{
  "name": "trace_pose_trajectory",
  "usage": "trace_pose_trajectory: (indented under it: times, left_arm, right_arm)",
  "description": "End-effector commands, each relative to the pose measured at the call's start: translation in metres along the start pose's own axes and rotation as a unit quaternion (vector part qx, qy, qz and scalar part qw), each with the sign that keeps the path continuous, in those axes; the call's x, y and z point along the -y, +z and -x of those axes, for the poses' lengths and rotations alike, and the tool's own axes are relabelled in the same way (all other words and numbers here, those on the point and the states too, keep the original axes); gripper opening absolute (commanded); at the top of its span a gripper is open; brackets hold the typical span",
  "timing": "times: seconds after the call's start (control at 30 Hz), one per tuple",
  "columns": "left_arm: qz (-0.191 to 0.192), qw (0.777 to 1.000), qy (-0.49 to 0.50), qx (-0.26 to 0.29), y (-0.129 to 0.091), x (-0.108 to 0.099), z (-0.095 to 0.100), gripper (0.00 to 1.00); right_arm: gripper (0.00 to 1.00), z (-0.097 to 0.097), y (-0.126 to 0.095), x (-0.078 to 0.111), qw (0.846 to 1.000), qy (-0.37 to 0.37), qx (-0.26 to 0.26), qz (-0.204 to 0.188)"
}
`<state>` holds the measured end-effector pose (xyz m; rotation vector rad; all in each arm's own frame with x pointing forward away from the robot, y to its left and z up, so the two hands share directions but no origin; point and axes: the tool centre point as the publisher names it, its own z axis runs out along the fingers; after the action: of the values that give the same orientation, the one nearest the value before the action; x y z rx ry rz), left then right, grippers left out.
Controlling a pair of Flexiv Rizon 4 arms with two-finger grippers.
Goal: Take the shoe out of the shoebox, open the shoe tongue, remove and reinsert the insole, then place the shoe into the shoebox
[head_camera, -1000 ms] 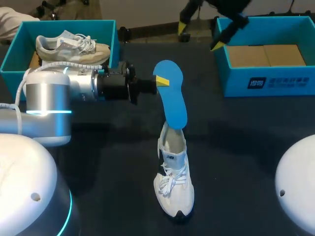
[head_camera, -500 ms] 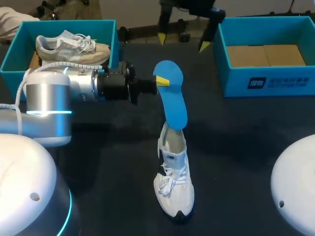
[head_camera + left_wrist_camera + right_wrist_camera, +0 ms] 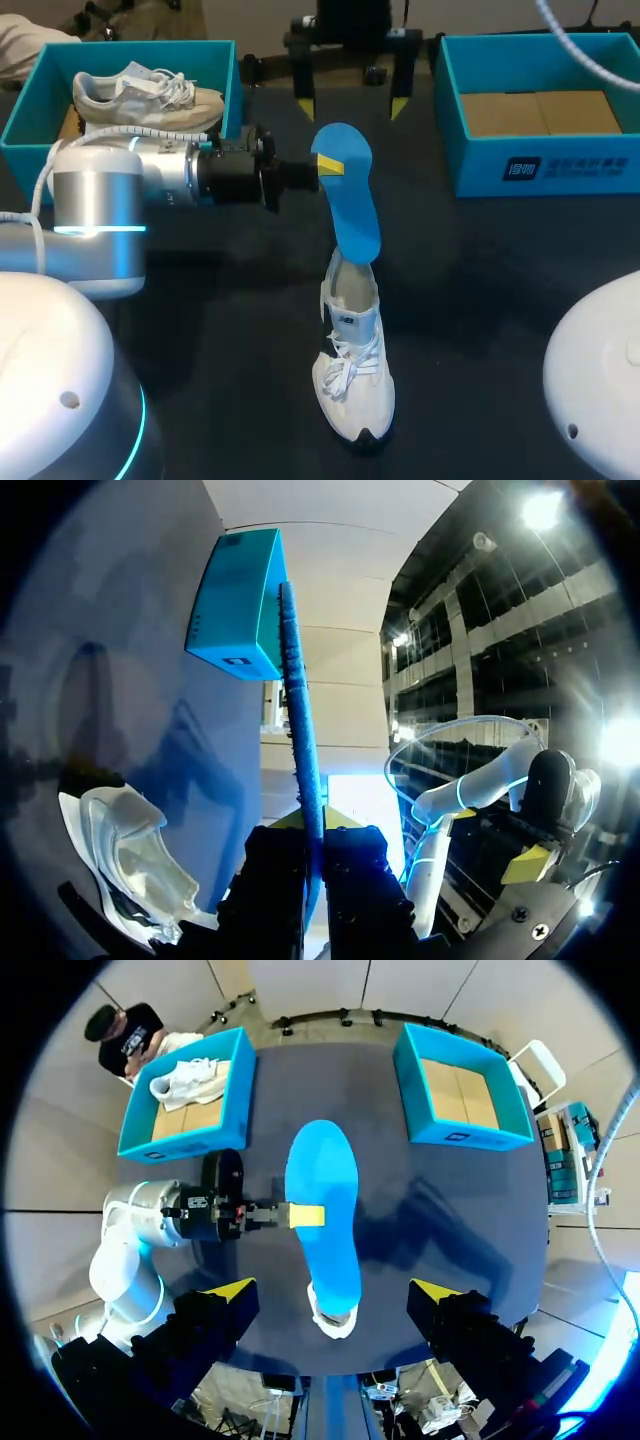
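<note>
One spare shoe point(image 3: 150, 95) fills the left shoebox point(image 3: 25, 112); right shoebox point(image 3: 560, 170) apparently holds cardboard point(image 3: 540, 112)

- The head camera sat above and behind the robot and looked down across the desk point(image 3: 480, 290). It held the blue insole point(image 3: 348, 195) near mid-frame at middling range.
- The left wrist camera looked out along the left tool point(image 3: 317, 822), very close to the insole and edge-on to it.
- The right wrist camera hung high over the insole and faced straight down past the right tool point(image 3: 332, 1288), taking in the whole desk.
- All three views shared the insole, the white shoe point(image 3: 352, 370) below it and the teal box point(image 3: 540, 160) to its right.
</note>
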<state>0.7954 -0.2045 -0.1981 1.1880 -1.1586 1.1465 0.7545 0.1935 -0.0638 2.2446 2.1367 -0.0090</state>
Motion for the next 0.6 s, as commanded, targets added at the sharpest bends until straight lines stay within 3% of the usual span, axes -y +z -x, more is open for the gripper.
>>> trace_pose_trajectory:
  times: [0.03,0.3,0.6]
  left_arm:
    - [0.001,1.0,0.0,0.002,-0.001,-0.001,0.0,0.0]
    - [0.001,1.0,0.0,0.002,-0.001,-0.001,0.0,0.0]
    - [0.001,1.0,0.0,0.002,-0.001,-0.001,0.0,0.0]
  right_arm:
    - [1.0,-0.01,0.003,-0.001,1.0,-0.003,0.02,0.0]
    - [1.0,0.001,0.004,0.001,0.996,-0.007,-0.087,-0.004]
    - [1.0,0.025,0.007,-0.002,0.979,0.018,-0.203,-0.024]
